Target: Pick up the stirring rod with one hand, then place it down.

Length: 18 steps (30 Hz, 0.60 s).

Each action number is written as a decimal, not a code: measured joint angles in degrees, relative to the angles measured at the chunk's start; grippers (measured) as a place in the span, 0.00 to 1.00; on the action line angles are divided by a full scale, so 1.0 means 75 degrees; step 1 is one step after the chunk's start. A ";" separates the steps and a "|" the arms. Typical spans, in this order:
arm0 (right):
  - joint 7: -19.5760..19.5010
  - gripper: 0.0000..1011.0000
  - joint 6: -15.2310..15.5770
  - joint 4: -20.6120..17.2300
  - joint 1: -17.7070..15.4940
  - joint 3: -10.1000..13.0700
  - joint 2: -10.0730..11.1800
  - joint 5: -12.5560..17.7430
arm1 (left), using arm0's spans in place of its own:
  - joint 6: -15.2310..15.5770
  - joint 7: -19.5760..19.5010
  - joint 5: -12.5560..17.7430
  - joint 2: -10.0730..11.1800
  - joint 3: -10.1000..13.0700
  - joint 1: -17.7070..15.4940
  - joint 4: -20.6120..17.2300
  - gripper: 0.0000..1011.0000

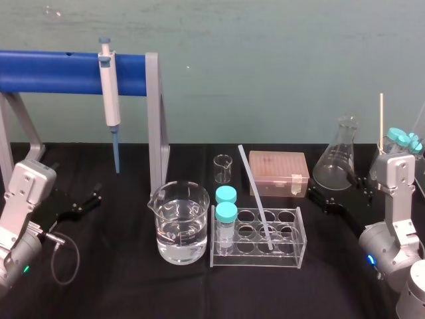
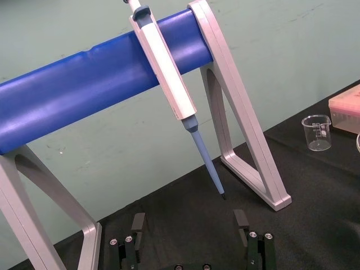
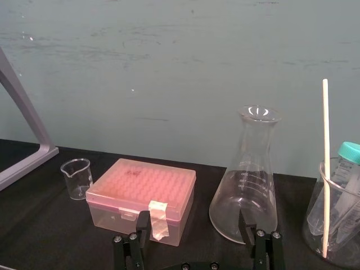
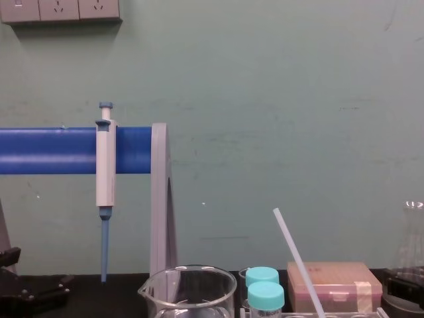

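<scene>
The stirring rod (image 1: pixel 255 197) is a thin translucent-white rod. It leans in a clear test-tube rack (image 1: pixel 291 251) at the table's middle, its upper end tilted back and left; the chest view shows the stirring rod (image 4: pixel 297 259) slanting up from the rack. My left gripper (image 1: pixel 86 203) rests low at the left, well away from the rod. In the left wrist view the left gripper (image 2: pixel 188 222) stands open and holds nothing. My right gripper (image 1: pixel 342 193) sits at the right, between the rack and a flask. The right gripper (image 3: pixel 194 225) is open and holds nothing.
A water-filled beaker (image 1: pixel 178 222) and two teal-capped vials (image 1: pixel 226 219) stand left of the rod. Behind it are a small beaker (image 1: pixel 223 169), a pink tip box (image 1: pixel 279 173) and a conical flask (image 1: pixel 337 154). A pipette (image 1: pixel 110 100) hangs on the blue-bar stand (image 1: pixel 60 72). At the far right, a beaker (image 3: pixel 337 236) holds a thin stick.
</scene>
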 joint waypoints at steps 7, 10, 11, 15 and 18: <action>0.0000 0.99 0.0000 0.0001 0.0000 0.0000 0.0000 0.0000 | 0.0000 0.0000 0.0000 0.0000 -0.0001 0.0000 0.0000 0.99; -0.0001 0.99 0.0000 0.0001 0.0000 0.0000 0.0000 0.0000 | 0.0000 0.0000 0.0000 0.0000 -0.0001 0.0000 0.0000 0.99; -0.0001 0.99 0.0000 0.0001 0.0000 0.0000 0.0000 0.0000 | 0.0000 0.0000 0.0000 0.0000 0.0000 0.0000 0.0000 0.99; -0.0001 0.99 0.0000 0.0001 0.0000 0.0000 0.0000 0.0000 | 0.0000 0.0000 0.0000 0.0000 0.0000 0.0000 0.0000 0.99; -0.0001 0.99 0.0000 0.0001 0.0000 0.0000 0.0000 0.0000 | 0.0000 0.0000 0.0000 0.0000 0.0000 0.0000 0.0000 0.99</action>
